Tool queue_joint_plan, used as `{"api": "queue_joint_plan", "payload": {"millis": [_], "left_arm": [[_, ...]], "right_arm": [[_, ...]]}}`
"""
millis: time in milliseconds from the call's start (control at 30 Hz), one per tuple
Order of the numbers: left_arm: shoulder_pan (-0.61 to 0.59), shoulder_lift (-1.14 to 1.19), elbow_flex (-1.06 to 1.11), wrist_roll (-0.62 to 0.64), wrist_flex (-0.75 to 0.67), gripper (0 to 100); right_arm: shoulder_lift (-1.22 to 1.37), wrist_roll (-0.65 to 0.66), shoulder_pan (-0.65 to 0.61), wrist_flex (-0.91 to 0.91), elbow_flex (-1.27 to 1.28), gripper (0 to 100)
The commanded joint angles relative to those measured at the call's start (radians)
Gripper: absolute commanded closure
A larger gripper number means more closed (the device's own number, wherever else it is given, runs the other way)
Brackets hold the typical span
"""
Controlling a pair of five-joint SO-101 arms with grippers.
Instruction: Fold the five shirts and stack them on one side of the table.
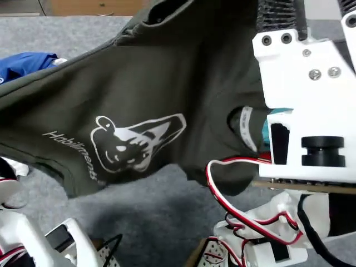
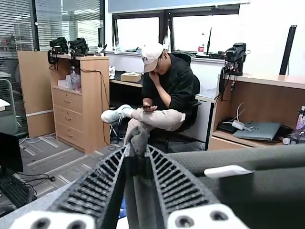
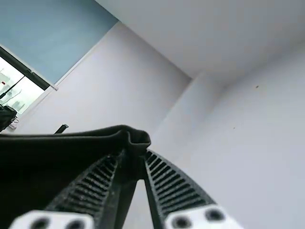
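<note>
The green shirt [image 1: 139, 94] hangs spread in the air above the grey desk [image 1: 156, 211], lifted well off it. Its white print [image 1: 136, 142] faces up and its collar is at the right end. A white label [image 1: 246, 125] shows in a fold near the shirt's right end.

In the left wrist view, the left gripper [image 2: 138, 147] has its black ribbed fingers [image 2: 100, 181] pressed together on a bunched fold of the shirt [image 2: 248, 191], which sticks up past the tips. In the right wrist view, the right gripper [image 3: 134, 155] likewise has its fingers [image 3: 167, 186] clamped on an edge of the shirt [image 3: 47, 157], the cloth curling over the tips.

In the high view, a white arm [image 1: 306, 83] rises on the right, close to the camera, and covers the shirt's right end. Red, white and black wires [image 1: 222, 189] loop below it.

A blue shirt [image 1: 25, 64] lies crumpled on the desk at the far left, partly under the green one's edge.
</note>
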Motion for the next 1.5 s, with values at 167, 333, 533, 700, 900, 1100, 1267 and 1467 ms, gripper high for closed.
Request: {"api": "queue_joint_plan", "payload": {"millis": [167,333,533,700,900,1100,1267,1467], "left_arm": [[-0.008,0.007,-0.008,-0.038,0.181,98],[-0.008,0.001,0.083,-0.04,0.192,98],[-0.008,0.001,0.083,-0.04,0.117,98],[-0.009,-0.001,0.063,-0.043,0.008,98],[0.012,-0.001,-0.026,-0.106,0.009,98],[0.058,-0.001,-0.103,-0.153,0.203,98],[0.124,-0.001,-0.201,-0.169,0.4,98],[0.121,-0.001,-0.235,-0.166,0.442,98]], "right_arm": [[-0.008,0.009,-0.002,-0.008,-0.024,99.4],[-0.008,0.009,-0.004,-0.008,-0.024,99.4],[-0.008,0.009,-0.004,-0.003,-0.024,99.4],[-0.015,0.009,-0.004,0.006,-0.03,99.4],[-0.028,0.009,0.001,0.048,-0.028,99.4],[-0.082,0.003,-0.004,0.06,-0.024,99.4],[-0.097,0.003,-0.004,0.141,-0.028,99.4],[-0.093,0.003,-0.001,0.206,-0.025,99.4]]}}
